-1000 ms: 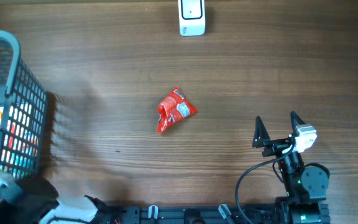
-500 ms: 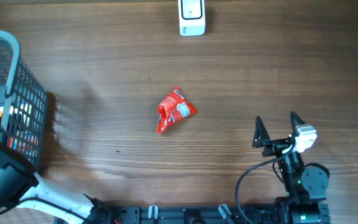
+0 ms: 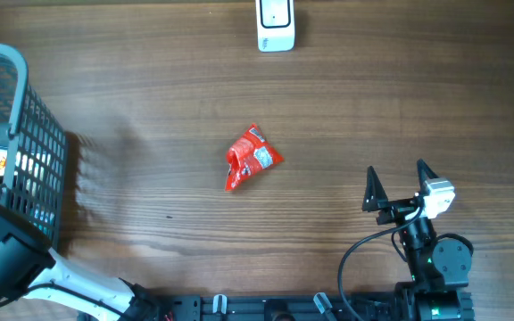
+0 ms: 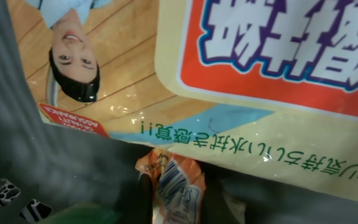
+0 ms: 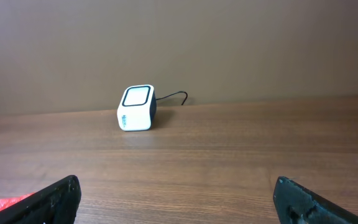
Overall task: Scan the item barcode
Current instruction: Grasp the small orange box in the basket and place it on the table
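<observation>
Left wrist is showing left gripper (image 4: 174,205) clamping shut on orange packet (image 4: 180,190) in basket (image 3: 18,98) at 9 o'clock; lifting straight, keeping barcode (image 4: 169,177) toward scanner (image 3: 275,25) at 12 o'clock, seems best; right gripper (image 3: 396,169) gaping open.

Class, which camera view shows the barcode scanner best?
Right wrist: the whole barcode scanner, front and side, with its cable. Overhead shows its top, cropped by the frame edge. Left wrist shows only packets, no scanner.

Overhead even, sharp; dark mesh basket (image 3: 38,152) throws soft shadow right onto brown wooden table (image 3: 373,107). Left wrist: glare on glossy printed packet (image 4: 123,106).
</observation>
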### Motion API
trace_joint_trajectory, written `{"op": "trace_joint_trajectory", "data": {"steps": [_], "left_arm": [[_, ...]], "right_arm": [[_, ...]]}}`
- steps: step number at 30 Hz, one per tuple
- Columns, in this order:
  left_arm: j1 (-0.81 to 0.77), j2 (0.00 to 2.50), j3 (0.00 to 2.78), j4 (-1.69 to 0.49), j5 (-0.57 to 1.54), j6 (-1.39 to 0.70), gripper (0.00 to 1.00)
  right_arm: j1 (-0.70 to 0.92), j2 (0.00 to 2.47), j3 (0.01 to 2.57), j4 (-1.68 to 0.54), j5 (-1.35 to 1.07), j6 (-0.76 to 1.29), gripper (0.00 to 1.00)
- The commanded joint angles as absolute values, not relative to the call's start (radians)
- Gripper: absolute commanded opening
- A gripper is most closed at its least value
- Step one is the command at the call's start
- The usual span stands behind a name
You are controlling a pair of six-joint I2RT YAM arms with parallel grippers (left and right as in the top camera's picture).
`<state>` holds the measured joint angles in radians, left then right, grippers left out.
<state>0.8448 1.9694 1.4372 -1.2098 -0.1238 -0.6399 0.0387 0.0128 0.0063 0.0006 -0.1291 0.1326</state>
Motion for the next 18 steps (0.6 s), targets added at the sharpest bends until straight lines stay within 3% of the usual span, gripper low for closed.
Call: {"op": "trace_joint_trajectory", "data": {"steps": [1,10,18], "left_arm": [[0.841,1.976,1.438,-1.206,-0.029,-0.527,0.04],[0.841,1.777,1.670,-1.261,0.022,-0.502,0.04],[0.840,1.450,1.709,-1.094,0.416,-0.593,0.04]], "right_arm": [[0.040,0.005,0.006,0.006,-0.120,0.124,1.00],[0.040,0.005,0.006,0.006,-0.120,0.123,1.00],[0.040,0.005,0.006,0.006,-0.120,0.124,1.00]]}}
